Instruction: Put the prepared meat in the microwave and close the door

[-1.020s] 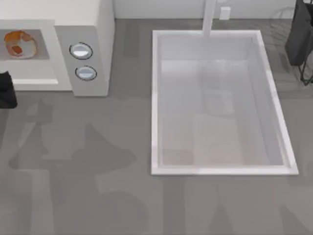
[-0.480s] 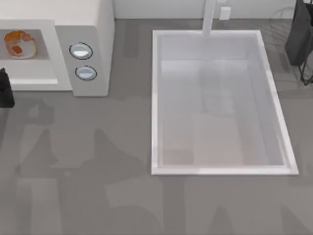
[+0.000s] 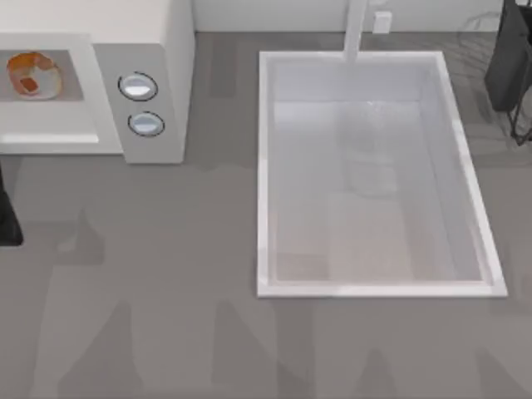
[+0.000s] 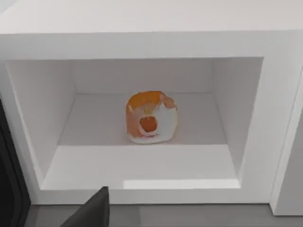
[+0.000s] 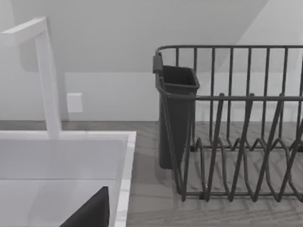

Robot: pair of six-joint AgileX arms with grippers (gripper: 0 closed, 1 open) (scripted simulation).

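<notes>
The meat (image 4: pixel 147 124) sits on its little white plate (image 4: pixel 163 132) inside the microwave (image 4: pixel 142 38), near the middle of the floor of the box. From above, the meat (image 3: pixel 32 73) is at the far left of the table, and the microwave (image 3: pixel 158 33) stands in the back left corner. Two round knobs (image 3: pixel 138 86) are on the grey panel just to the right of the opening, one above the other. The front of the microwave is open, so you can look right in at the meat. A thin dark strip at the left edge of the left wrist view may be the door (image 4: pixel 8 179), but I cannot tell for sure. The left arm (image 3: pixel 7 218) is a dark shape at the left edge of the table, in front of the microwave. I cannot tell if its fingers are apart or together. A big white sink (image 3: pixel 374 287) takes up the middle and right of the table. A white tap (image 5: pixel 45 71) stands at its back. A dark wire rack (image 5: pixel 236 123) with a dark cup (image 5: pixel 176 118) is beside the sink at the back right.
</notes>
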